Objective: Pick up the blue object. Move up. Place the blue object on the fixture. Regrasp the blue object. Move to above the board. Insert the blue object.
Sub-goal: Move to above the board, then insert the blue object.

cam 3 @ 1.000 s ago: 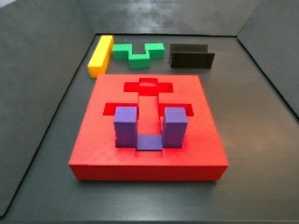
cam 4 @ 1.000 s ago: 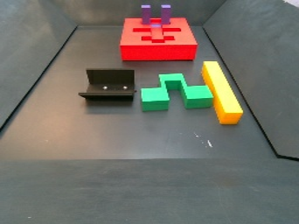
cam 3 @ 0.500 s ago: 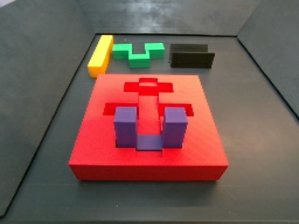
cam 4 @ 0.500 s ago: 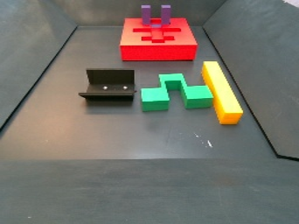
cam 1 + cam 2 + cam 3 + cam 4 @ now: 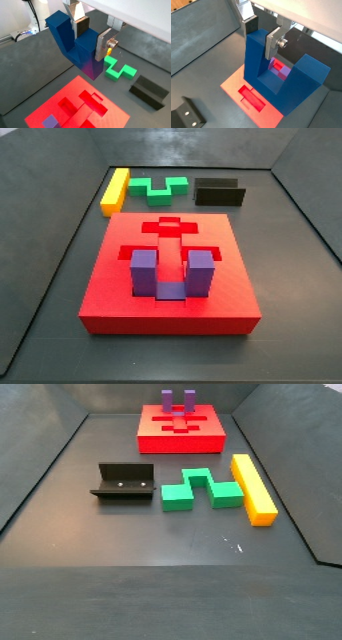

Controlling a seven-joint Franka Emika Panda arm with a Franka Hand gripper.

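In both wrist views my gripper [image 5: 92, 37] [image 5: 260, 35] is shut on one prong of the dark blue U-shaped object [image 5: 72, 41] [image 5: 298, 85], which hangs above the red board [image 5: 60, 107] [image 5: 234, 82]. A lighter purple U-shaped block [image 5: 171, 273] [image 5: 178, 398] stands in the board's recess; a wrist view shows it too [image 5: 50, 121]. The board shows in both side views [image 5: 107, 298] [image 5: 201, 439]. The gripper and the blue object are out of view in both side views. The black fixture [image 5: 219, 193] [image 5: 123, 482] [image 5: 148, 91] [image 5: 186, 114] stands bare on the floor.
A green block [image 5: 163, 188] [image 5: 201, 487] [image 5: 119, 68] lies beside the fixture. A yellow bar [image 5: 116, 190] [image 5: 253, 486] lies on the green block's other side. Dark sloping walls enclose the floor.
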